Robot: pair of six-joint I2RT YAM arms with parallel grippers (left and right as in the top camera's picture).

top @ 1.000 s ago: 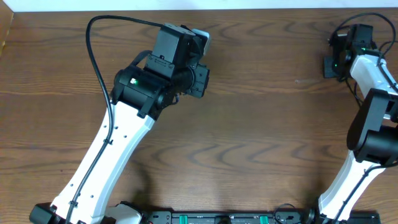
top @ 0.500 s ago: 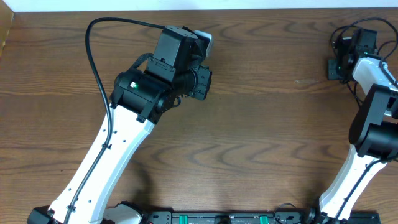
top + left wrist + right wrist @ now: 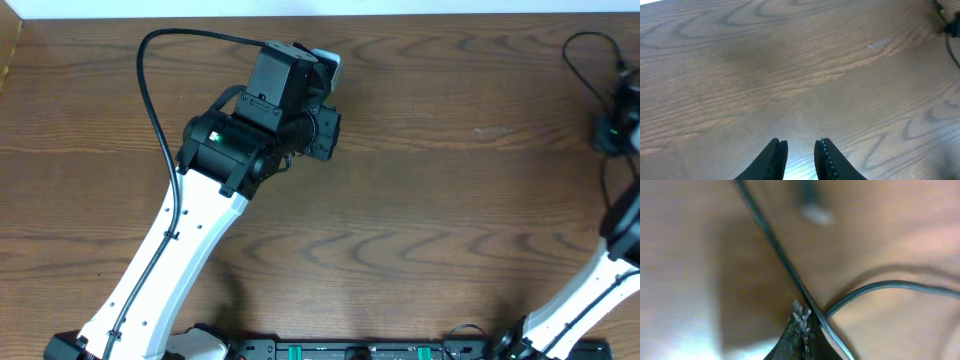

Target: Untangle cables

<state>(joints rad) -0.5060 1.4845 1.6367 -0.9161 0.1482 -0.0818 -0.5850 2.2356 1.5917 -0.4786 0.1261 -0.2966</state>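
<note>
Thin black cables [image 3: 578,48] loop at the table's far right edge. In the right wrist view, one black cable [image 3: 771,239] runs diagonally past my fingertips and a second black cable [image 3: 890,286] curves away to the right from the tips. A blurred metal-tipped plug end [image 3: 815,213] lies beyond. My right gripper [image 3: 801,311] is shut, with the cable pinched at its tips. My left gripper [image 3: 800,149] is open and empty, high over bare wood. A bit of black cable [image 3: 946,22] shows at the far right of the left wrist view. No white cord is in view.
The brown wooden table [image 3: 430,230] fills the view. The left arm [image 3: 230,150] stretches from the front left, with its own thick black cable [image 3: 150,90] arching over the back left. The right arm [image 3: 625,235] stands at the right edge.
My right gripper has swung to the right, toward the table's right edge, and the thin black cables have moved with it. The left arm has hardly moved.
</note>
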